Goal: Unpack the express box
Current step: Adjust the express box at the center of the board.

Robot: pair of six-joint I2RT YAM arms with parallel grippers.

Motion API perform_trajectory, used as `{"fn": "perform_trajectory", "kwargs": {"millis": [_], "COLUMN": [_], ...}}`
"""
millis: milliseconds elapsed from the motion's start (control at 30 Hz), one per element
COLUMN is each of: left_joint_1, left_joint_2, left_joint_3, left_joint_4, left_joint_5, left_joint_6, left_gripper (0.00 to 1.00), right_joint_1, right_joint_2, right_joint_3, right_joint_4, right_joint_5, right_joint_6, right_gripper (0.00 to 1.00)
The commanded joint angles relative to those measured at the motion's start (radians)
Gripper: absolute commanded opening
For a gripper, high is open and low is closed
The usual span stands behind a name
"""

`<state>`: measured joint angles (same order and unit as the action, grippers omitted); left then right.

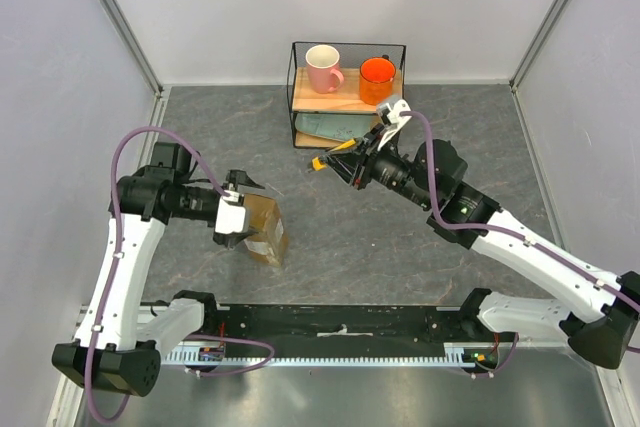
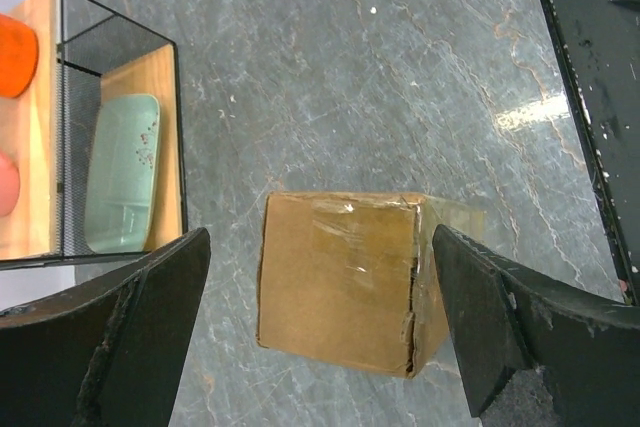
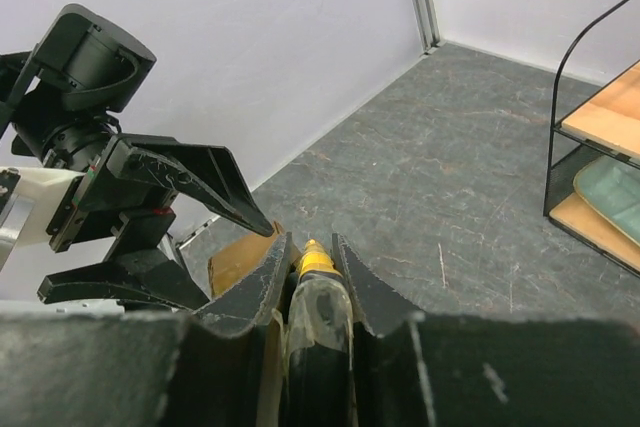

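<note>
Fingers (image 2: 150, 317) of the left gripper (image 1: 248, 215) stand wide apart over one brown box (image 2: 340, 282) on the table's (image 1: 400, 247) near left. Right gripper (image 1: 352, 162) is clamped on one yellow knife (image 3: 318, 275). Two mugs, pink (image 1: 323, 68) and orange (image 1: 377, 80), sit on one wire shelf (image 1: 297, 97).

My express box (image 1: 265, 230) is brown cardboard, taped shut, resting on the grey tabletop (image 1: 350, 237) to my left.
</note>
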<state>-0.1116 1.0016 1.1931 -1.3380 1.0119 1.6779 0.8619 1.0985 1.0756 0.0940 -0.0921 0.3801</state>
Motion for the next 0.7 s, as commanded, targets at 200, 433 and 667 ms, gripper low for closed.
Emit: {"fn": "perform_trajectory", "kwargs": {"millis": [200,433,667], "left_joint_1": [-0.02,-0.022,-0.022], "left_joint_2": [0.0,0.023,0.026], "left_joint_3": [-0.027,-0.041,-0.03], "left_joint_4": [-0.201,-0.201,-0.201], "left_joint_5": [-0.068,-0.076,-0.07], "left_joint_6": [-0.023,-0.038,-0.052], "left_gripper": [1.0,1.0,1.0], "right_joint_1": [0.055,0.104,0.132], "right_joint_2": [0.142,0.244,0.326], "right_joint_3": [-0.009,0.015,0.038], "right_joint_4": [0.035,0.065,0.13], "right_joint_5": [0.173,0.245,0.29], "right_joint_6": [0.023,0.009,0.0], "right_gripper": [0.0,0.0,0.0]}}
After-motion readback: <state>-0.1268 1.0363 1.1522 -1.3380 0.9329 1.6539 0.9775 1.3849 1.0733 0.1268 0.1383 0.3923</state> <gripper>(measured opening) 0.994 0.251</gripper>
